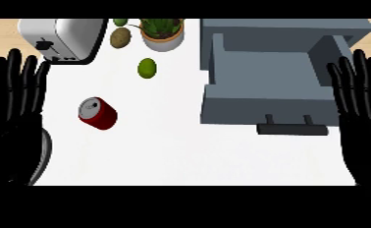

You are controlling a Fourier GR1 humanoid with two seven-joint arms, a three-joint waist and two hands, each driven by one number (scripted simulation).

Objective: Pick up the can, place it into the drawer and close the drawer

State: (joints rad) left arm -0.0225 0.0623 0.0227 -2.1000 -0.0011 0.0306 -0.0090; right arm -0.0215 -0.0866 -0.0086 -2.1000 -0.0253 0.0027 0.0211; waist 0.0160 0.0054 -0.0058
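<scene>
I'm at the start: nothing picked yet. Red soda can sits on the white tabletop, upright w/ its silver top facing up. Using the can as landmark: the lime is just up-right of it, the toaster well above, the kiwi and potted plant further up-right. The grey drawer is well to the can's right, already pulled open, its dark handle toward me; inside looks bare as far as I can see.

Left hand is near the can's left, at the view's edge, fingers straight and spread, holding nothing, resting. Right hand is far right of the can, past the drawer, fingers also straight and spread, empty, resting.

Step in hand, imo: the reach for the can. Left hand is nearer, so I'd bring it right and down over the can, curl fingers round the body, then lift and carry across to the drawer. A knock may tip it over, so approach needs care.
</scene>
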